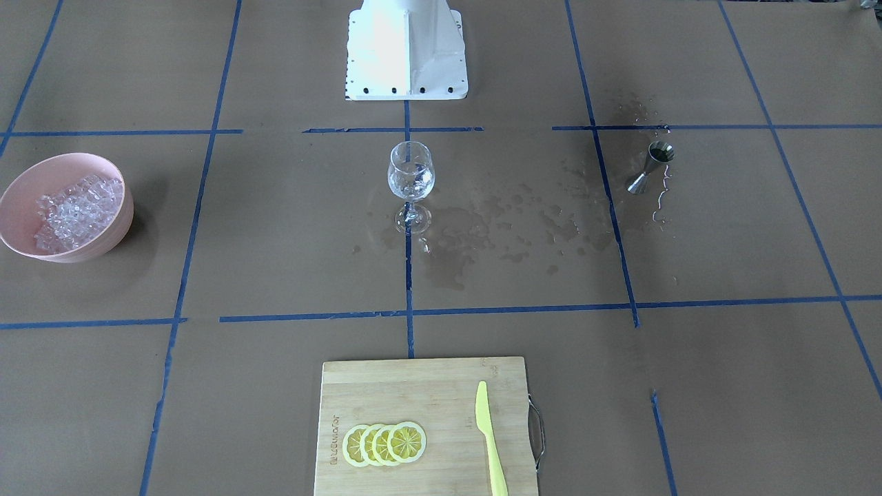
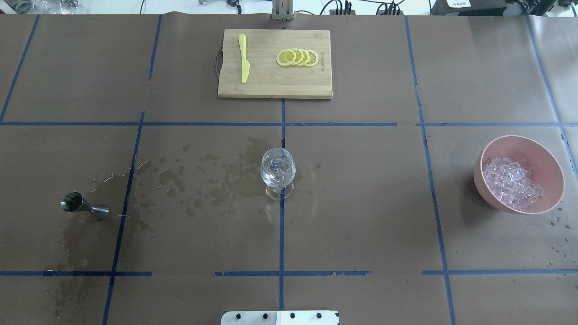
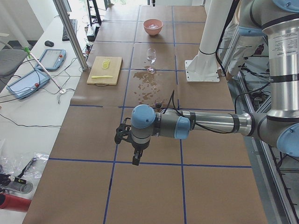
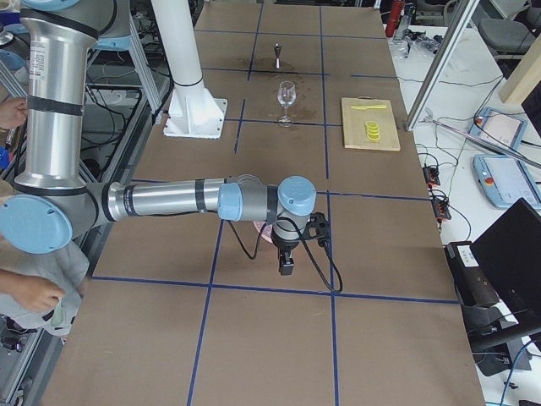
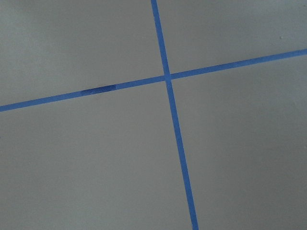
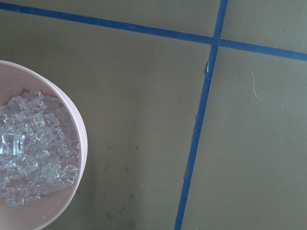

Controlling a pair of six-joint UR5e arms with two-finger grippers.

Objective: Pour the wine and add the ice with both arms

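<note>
A clear stemmed glass stands at the table's middle with several glassy cubes inside; I cannot make out the wine in it. The ice fills a pink bowl at the right, and also shows in the right wrist view. A steel jigger sits at the left among wet stains. The left gripper hangs over bare paper beyond the jigger. The right gripper hangs beside the bowl. Both show only in the side views, and both are open.
A bamboo cutting board at the far edge carries lemon slices and a yellow knife. Blue tape lines cross the brown paper. The white robot base stands at the near edge. Desks and cables flank the table.
</note>
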